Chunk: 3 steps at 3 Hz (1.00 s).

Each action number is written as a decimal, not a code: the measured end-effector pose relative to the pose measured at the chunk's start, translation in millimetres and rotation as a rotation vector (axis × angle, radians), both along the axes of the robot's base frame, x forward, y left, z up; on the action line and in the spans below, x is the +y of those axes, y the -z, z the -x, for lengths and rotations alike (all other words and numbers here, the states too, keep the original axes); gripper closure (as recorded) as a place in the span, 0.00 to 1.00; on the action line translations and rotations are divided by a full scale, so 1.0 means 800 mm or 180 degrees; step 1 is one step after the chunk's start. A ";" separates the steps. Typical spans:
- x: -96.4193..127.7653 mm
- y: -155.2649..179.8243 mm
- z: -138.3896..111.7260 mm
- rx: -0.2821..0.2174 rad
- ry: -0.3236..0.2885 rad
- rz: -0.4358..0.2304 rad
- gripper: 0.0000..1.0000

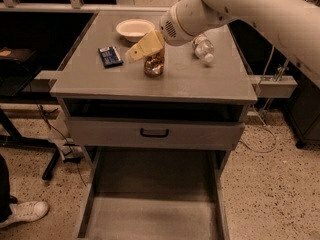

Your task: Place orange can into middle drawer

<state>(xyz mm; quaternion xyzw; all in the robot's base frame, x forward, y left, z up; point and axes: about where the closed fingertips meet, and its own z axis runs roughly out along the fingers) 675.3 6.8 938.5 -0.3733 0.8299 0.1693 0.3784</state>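
The orange can (pixel 154 65) stands upright on the grey cabinet top (pixel 200 81), near its middle. My gripper (pixel 143 48), tan-coloured on a white arm, hangs right over the can's top and covers its upper part, reaching in from the upper right. I cannot see whether it touches the can. The middle drawer (pixel 150 218) is pulled out at the bottom of the view, a wide grey tray with a bare flat floor. It lies below and in front of the can.
A cream bowl (pixel 135 29) sits at the back of the top. A dark blue packet (pixel 109 56) lies to the left, and a clear water bottle (pixel 203 49) lies to the right. A drawer front with a black handle (pixel 154 132) sits under the top. A white shoe (pixel 22 213) shows at lower left.
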 end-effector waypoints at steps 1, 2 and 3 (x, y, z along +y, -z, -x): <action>0.012 0.009 -0.026 0.0011 0.0012 0.0024 0.00; 0.026 0.015 -0.048 0.0007 -0.0036 0.0063 0.00; 0.040 0.017 -0.059 -0.0099 -0.0134 0.0038 0.00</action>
